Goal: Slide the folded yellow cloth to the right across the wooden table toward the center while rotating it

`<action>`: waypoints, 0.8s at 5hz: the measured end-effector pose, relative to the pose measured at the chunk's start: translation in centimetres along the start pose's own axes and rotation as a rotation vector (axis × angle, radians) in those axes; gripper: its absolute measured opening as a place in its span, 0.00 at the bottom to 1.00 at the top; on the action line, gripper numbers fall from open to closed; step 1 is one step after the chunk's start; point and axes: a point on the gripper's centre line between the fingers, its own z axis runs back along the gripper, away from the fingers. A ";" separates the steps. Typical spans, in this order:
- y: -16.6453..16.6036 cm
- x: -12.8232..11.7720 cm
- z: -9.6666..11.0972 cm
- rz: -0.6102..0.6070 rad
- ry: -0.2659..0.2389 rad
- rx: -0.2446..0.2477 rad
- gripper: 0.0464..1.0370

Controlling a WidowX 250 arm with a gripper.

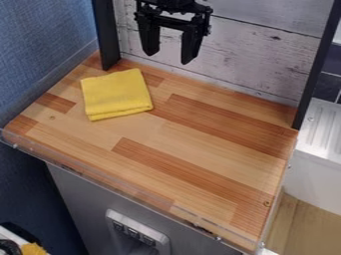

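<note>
Counter: wooden top (200, 137) with mixed light and reddish strips and a clear strip along its front edge.
Backboard: whitish, wood-look panel (259, 55), upright along the counter's back edge.
Wall: blue, textured (40, 40), left of the counter.
Cabinet: grey front (80, 194) below the counter, bearing a small panel (138, 230).
Ribbed surface: white (323, 129), just beside the counter's right edge.
Posts: two black uprights, the left post (105, 35) at the counter's back left and the right post (313, 74) at its back right.
Gripper: black claw (171, 57), released, its two fingers spread with the backboard showing between them; it points down above the counter's rear, well apart from its surface.
Cloth: yellow, folded (116, 94), lying flat on the counter's back left part, near the left post and apart from the claw.
</note>
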 end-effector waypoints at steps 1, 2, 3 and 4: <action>0.4 -0.1 -0.5 -0.072 0.003 -0.001 0.96; 1.5 -0.1 -0.6 -0.169 -0.011 -0.001 0.96; 2.7 0.1 -0.4 -0.286 -0.036 0.003 0.96; 4.6 0.9 -0.6 -0.384 -0.063 0.013 0.96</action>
